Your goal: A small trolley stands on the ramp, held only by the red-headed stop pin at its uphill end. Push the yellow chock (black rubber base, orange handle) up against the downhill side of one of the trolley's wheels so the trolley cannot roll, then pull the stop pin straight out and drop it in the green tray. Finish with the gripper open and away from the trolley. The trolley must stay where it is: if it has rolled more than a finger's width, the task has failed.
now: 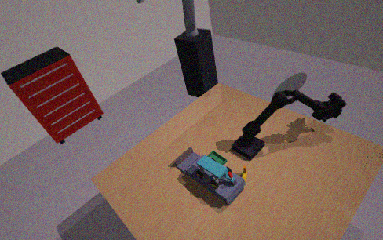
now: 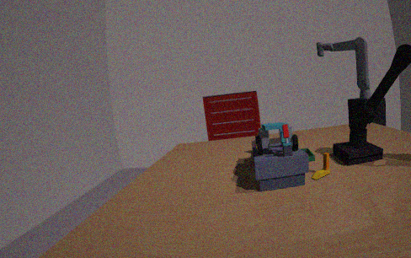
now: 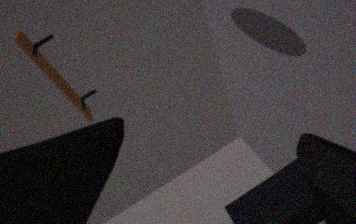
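The yellow chock (image 1: 244, 176) (image 2: 321, 174) is on the table (image 1: 298, 188) (image 2: 177, 211), just right of the ramp (image 1: 234, 192) (image 2: 280, 166) and apart from the trolley (image 1: 212, 166) (image 2: 274, 126). The exterior view shows its low wedge and upright orange handle more clearly than the top view does. The trolley stands on the ramp, the red-headed pin (image 1: 231, 175) (image 2: 285, 131) at its near end in the exterior view. From the top I see into the green tray (image 1: 217, 158) (image 2: 311, 155) beyond the ramp; the exterior shows only part of it.

My fingers (image 1: 341, 103) are spread wide with nothing between them, far to the right of the ramp in the top view; the exterior view cuts them off. Only my wrist view shows an orange strip (image 3: 55, 77) with two dark hooks. A red cabinet (image 1: 59, 98) (image 2: 232, 115) stands off to the left in the top view.
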{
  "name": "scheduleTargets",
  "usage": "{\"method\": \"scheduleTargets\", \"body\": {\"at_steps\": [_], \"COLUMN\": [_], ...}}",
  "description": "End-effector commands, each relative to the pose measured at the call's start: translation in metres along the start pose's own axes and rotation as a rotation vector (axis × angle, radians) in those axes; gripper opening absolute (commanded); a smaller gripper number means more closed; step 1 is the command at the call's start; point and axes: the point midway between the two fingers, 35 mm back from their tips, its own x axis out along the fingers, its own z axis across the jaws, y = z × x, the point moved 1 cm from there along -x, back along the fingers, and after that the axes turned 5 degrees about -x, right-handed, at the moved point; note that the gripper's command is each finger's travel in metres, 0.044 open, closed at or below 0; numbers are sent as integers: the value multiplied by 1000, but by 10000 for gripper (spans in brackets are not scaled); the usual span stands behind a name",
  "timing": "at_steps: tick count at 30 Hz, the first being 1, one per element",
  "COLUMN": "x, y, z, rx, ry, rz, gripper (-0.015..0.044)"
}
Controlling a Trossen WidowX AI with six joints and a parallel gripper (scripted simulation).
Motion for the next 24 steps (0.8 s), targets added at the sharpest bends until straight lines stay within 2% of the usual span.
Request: {"method": "scheduleTargets", "body": {"at_steps": [1,8,17,24], "x": [-2,-79,-196,-264], "y": [-1,-41,-72,-74], "z": [0,-5,-24,-42], "rx": [-4,-141,-327,-406], "ry": [0,18,134,245], "rz": [-6,-221,-532,-678], "gripper": [374,190,190,190]}}
